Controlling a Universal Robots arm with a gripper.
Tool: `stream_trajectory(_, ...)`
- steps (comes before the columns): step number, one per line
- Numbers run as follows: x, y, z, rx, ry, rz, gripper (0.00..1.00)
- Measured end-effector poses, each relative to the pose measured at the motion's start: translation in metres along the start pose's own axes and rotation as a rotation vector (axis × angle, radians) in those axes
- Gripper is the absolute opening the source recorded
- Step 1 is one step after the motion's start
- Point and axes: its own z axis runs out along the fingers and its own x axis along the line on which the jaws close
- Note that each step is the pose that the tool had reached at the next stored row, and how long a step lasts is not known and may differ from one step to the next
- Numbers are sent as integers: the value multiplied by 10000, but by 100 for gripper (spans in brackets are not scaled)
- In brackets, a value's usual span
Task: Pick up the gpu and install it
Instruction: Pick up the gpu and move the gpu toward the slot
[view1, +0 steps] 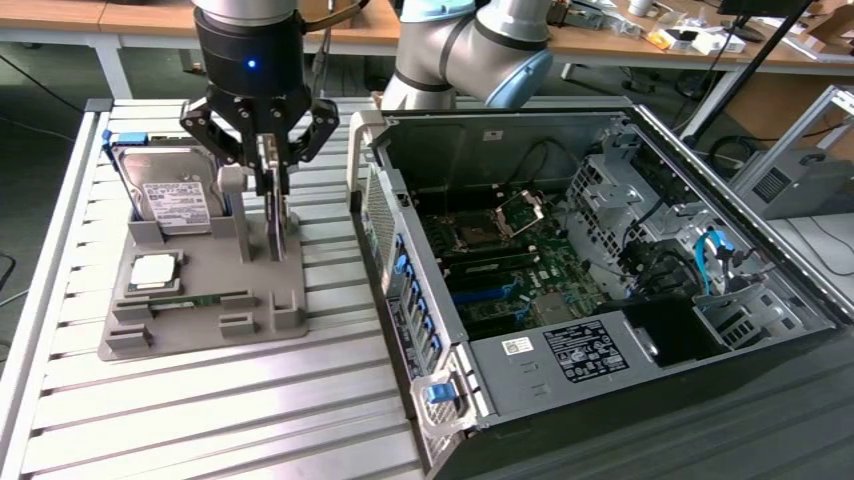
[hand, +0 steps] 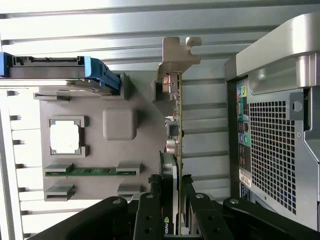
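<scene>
The tool is pinched onto the upper edge of the gpu, which stands on edge along the side of the grey holder nearest the open computer case. To my eye, standing it upright offers its broad faces to the fingers. The holder sits at the left of the table.
</scene>
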Motion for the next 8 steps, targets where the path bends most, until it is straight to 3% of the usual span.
stream_trajectory(8, -1, 0, -43, 0, 0, 0, 27)
